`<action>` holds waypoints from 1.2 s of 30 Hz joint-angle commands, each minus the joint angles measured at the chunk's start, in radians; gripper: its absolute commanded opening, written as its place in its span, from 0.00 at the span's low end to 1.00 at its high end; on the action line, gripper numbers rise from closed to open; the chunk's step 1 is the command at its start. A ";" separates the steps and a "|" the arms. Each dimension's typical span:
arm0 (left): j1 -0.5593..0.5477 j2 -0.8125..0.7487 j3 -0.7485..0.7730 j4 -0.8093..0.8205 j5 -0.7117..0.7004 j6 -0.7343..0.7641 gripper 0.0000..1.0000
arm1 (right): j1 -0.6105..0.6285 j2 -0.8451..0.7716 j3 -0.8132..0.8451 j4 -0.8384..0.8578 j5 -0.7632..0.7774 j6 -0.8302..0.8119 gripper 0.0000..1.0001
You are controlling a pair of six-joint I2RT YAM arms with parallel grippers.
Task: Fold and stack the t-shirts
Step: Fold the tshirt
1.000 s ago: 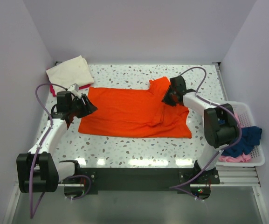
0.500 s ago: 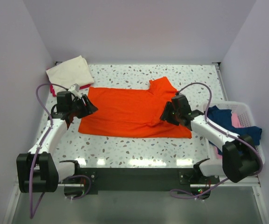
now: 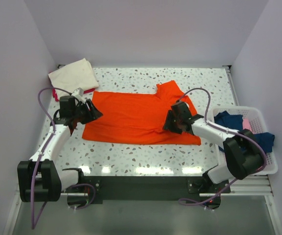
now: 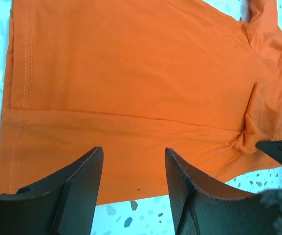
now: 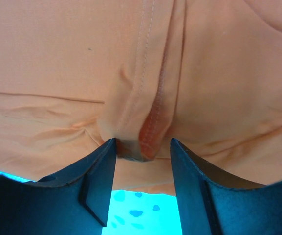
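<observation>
You have one orange t-shirt, one cream folded shirt at the upper left, and one white basket at the right.

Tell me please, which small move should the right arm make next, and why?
Probably it should close the right gripper. Its fingers stand apart on either side of a raised fold of the orange t-shirt, beside a stitched seam, so the fold sits between them, ready to be pinched. The left gripper is open too, at the hem end of the shirt.
</observation>
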 commanded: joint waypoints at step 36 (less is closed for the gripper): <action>-0.005 0.031 0.002 0.026 0.016 0.018 0.58 | 0.128 0.412 0.448 0.027 0.037 -0.177 0.16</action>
